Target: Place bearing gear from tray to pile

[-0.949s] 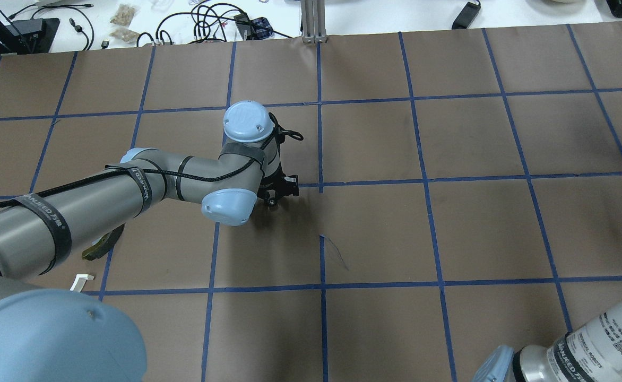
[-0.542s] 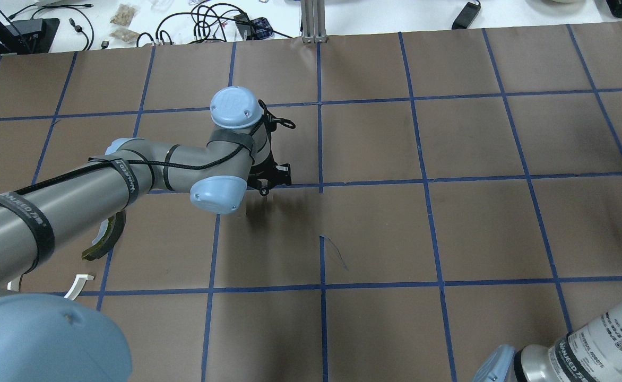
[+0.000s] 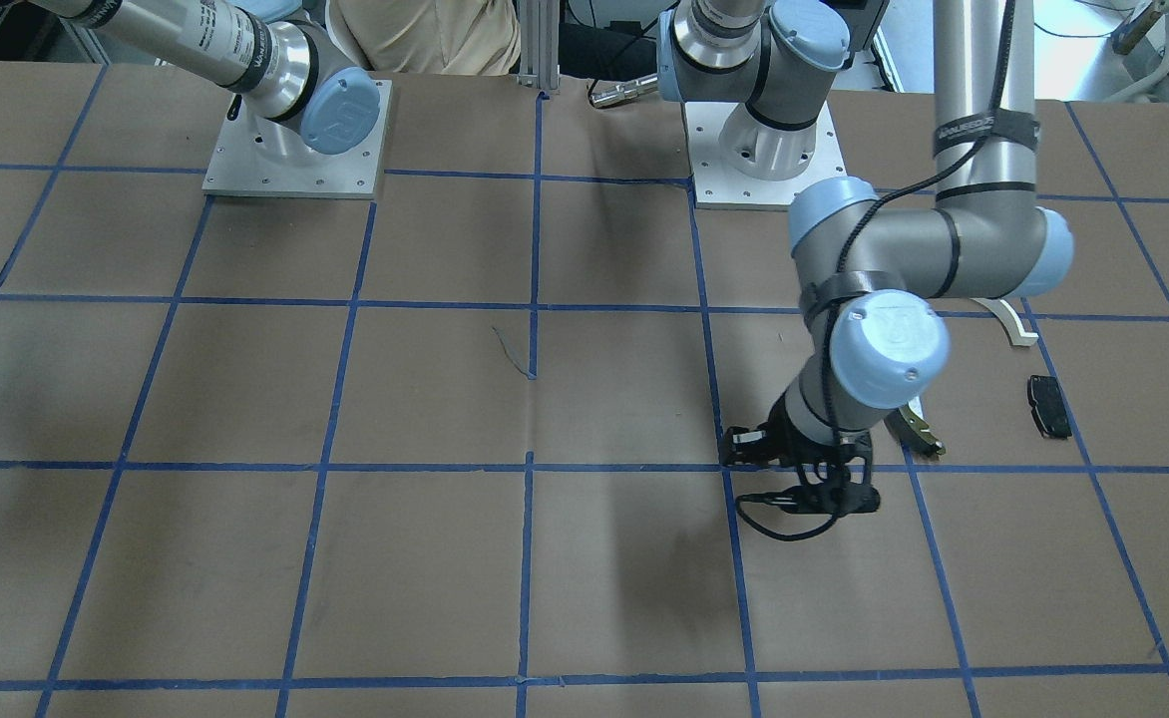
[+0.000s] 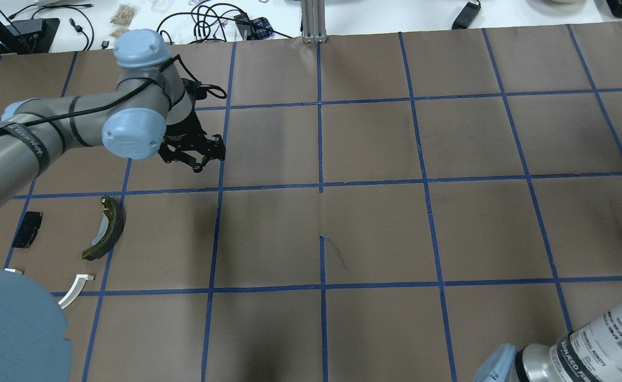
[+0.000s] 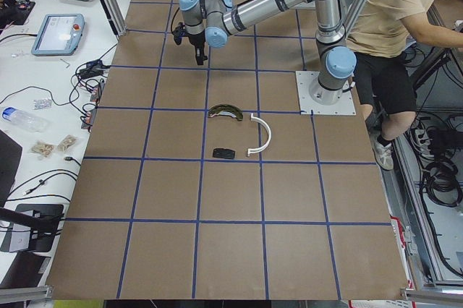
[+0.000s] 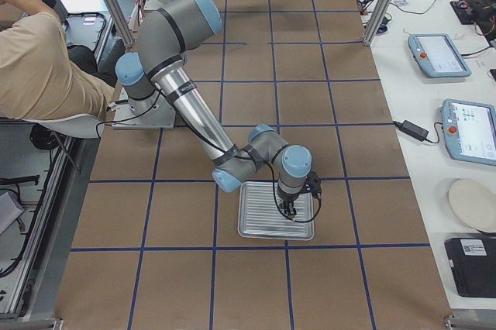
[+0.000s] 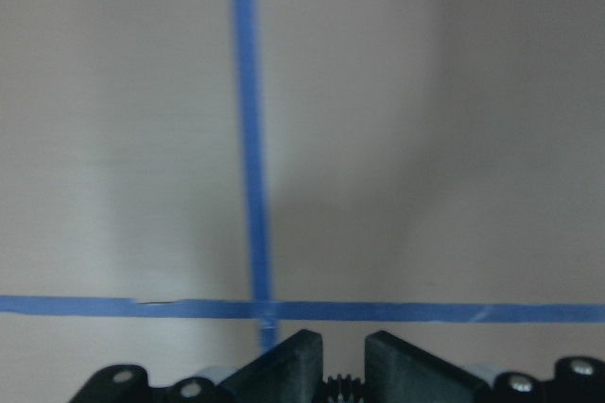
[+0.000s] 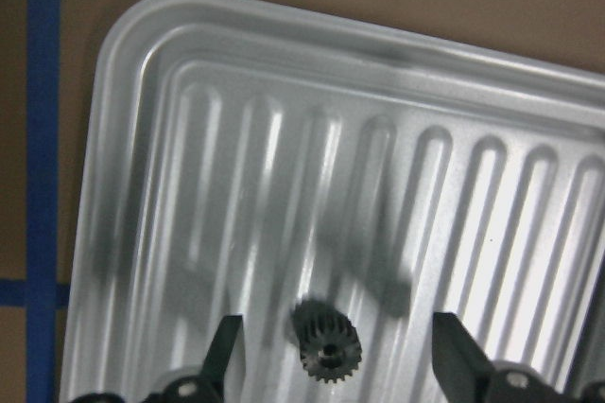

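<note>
While the right gripper (image 8: pixel 338 354) is hovering with fingers (image 8: pixel 225 358) spread and empty, the bearing gear (image 8: pixel 326 351) is lying in the tray (image 8: pixel 132 53) between them, at the wrist view's 6 o'clock, so it's probably lining up the pick. Next it's needing a drop and squeeze, then a haul to the pile (image 4: pixel 106 228); left gripper (image 7: pixel 342 358) is hanging clenched on a small dark gear.

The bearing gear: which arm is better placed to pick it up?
Right. The right hand hangs open over the tray, the bearing gear between its fingers; the left hand is far off near the pile.
</note>
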Tool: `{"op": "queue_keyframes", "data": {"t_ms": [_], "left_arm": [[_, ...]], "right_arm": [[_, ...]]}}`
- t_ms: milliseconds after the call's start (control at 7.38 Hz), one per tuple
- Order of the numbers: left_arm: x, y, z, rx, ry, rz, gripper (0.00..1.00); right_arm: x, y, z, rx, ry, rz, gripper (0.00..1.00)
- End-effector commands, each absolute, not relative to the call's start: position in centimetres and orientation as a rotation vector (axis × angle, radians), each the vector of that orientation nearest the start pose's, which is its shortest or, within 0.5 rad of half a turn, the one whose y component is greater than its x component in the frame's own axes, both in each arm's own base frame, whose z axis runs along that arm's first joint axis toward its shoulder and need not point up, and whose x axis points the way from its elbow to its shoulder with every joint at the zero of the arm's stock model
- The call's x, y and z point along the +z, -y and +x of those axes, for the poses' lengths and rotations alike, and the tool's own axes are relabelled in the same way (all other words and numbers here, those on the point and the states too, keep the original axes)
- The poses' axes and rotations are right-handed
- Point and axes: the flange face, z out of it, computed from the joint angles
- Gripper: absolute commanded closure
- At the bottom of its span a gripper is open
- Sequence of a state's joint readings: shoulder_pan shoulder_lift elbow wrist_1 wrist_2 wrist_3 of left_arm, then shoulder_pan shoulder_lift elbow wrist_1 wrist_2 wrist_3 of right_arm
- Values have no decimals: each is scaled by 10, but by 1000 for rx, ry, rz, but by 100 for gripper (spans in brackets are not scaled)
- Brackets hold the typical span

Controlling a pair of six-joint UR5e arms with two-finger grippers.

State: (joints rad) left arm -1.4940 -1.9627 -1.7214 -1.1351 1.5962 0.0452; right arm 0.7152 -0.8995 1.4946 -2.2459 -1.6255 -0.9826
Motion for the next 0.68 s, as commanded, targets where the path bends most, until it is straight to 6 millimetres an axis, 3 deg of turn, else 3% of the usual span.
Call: {"op": "queue_keyframes", "data": {"t_ms": [0,271,407,542], "left_arm": [[237,590,48,277,-3117,-105,100],[235,577,131,334,-3066,-37,100],[224,572,163,359,-3059,-29,100],[215,572,177,413,-3009,-23,100]], "right_arm": [[181,550,-445,-2,-3229,-197,37],[181,551,-445,-16,-3223,-193,48],[182,551,-444,-25,-3220,-191,54],[182,551,-444,-23,-3218,-183,62]]}}
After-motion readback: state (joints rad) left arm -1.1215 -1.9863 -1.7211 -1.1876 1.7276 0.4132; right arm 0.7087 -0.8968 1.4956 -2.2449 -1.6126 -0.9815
